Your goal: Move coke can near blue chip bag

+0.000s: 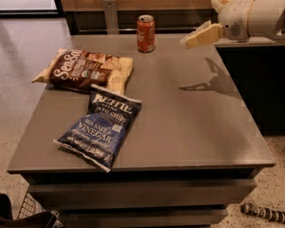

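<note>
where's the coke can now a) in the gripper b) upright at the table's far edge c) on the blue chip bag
b: the coke can stands upright at the far edge of the table, apart from the blue chip bag, with the gripper hovering in the air to its right.

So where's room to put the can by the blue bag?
Right of the blue bag the table is bare. Behind it, the brown bag crowds. The can stands at the back, gripper hovering right of it.
</note>
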